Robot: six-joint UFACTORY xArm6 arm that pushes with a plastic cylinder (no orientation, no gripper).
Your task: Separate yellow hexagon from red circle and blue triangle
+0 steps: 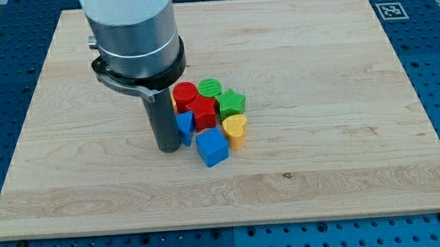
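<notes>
While the arm stands upright at upper left of centre, my tip (169, 148) rests just left of the blue triangle (184, 127) | no claw, only a rod | yellow hexagon (174, 101) mostly hidden behind rod, touching red circle (185, 93) | 8 blocks clustered at centre | no containers.

Wooden board (320, 133) on blue perforated table (430, 49)

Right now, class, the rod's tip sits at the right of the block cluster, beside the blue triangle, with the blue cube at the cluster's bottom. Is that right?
Not quite. In the camera view, my tip sits at the view's left of the cluster, not the right. The rest holds: it is beside the blue triangle, and the blue cube lies at the cluster's bottom.
</notes>
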